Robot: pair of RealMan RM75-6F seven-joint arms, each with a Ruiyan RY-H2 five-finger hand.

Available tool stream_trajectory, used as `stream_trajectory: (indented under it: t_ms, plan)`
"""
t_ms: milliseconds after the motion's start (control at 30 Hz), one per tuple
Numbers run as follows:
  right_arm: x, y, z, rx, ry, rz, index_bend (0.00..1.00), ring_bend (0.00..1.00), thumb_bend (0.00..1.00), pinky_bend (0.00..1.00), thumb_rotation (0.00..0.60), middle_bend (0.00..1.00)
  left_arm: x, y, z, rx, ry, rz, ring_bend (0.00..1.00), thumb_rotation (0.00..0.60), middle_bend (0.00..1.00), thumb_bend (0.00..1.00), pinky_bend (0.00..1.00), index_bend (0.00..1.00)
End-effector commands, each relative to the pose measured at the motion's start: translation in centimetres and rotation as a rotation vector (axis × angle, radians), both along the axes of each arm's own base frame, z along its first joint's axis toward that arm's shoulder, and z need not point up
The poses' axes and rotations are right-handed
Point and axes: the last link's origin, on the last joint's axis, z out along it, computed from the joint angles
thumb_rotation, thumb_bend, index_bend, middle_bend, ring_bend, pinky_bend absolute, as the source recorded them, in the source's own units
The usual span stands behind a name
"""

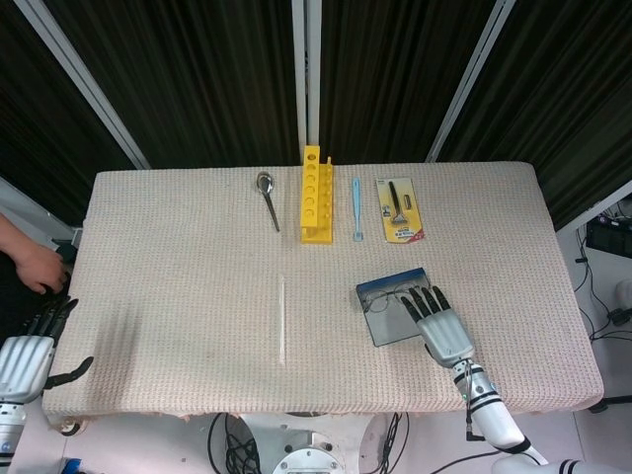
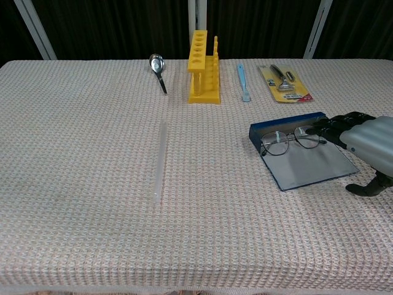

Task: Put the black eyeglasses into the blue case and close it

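The blue case (image 2: pixel 307 165) (image 1: pixel 387 321) lies open and flat on the right half of the table. The black eyeglasses (image 2: pixel 290 139) (image 1: pixel 387 295) rest in it along its raised far edge. My right hand (image 2: pixel 367 147) (image 1: pixel 440 325) hovers at the case's right side, fingers spread, holding nothing, its fingertips close to the glasses' right end. My left hand (image 1: pixel 26 351) hangs off the table's near left corner, fingers apart and empty; the chest view does not show it.
At the back of the table stand a yellow rack (image 2: pixel 204 68), a spoon (image 2: pixel 158 69), a light blue tool (image 2: pixel 242 81) and a carded razor pack (image 2: pixel 284 82). A clear tube (image 2: pixel 160 161) lies mid-table. A person's hand (image 1: pixel 28 259) is at the far left.
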Motion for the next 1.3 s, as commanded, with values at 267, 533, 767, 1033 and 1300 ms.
stream_trajectory:
  t_ms: [267, 533, 767, 1033, 1300]
  plan:
    - [1.0, -1.5, -1.7, -0.004, -0.01, 0.022, 0.0, 0.0, 0.13, 0.0, 0.6, 0.0, -0.3, 0.0, 0.2, 0.002, 0.007, 0.01, 0.08, 0.459, 0.05, 0.22, 0.21, 0.04]
    - [1.4, -2.1, -2.9, -0.038, -0.065, 0.074, 0.0, 0.0, 0.19, 0.0, 0.6, 0.0, -0.6, -0.1, 0.1, 0.001, 0.001, 0.018, 0.08, 0.459, 0.05, 0.22, 0.21, 0.04]
    - [0.9, -2.9, -3.8, -0.086, -0.126, 0.107, 0.02, 0.0, 0.43, 0.0, 0.6, 0.0, -0.8, -0.1, 0.2, 0.004, 0.005, 0.02, 0.08, 0.46, 0.05, 0.22, 0.21, 0.04]
    - [1.5, -4.4, -4.6, -0.133, -0.178, 0.118, 0.24, 0.0, 0.52, 0.0, 0.6, 0.0, -0.8, -0.2, 0.3, 0.005, 0.007, 0.03, 0.08, 0.459, 0.05, 0.21, 0.21, 0.04]
    - [1.3, -5.1, -5.1, -0.159, -0.194, 0.091, 0.49, 0.0, 0.5, 0.0, 0.6, 0.0, -0.8, -0.1, 0.2, 0.002, 0.007, 0.033, 0.08, 0.461, 0.05, 0.21, 0.21, 0.04]
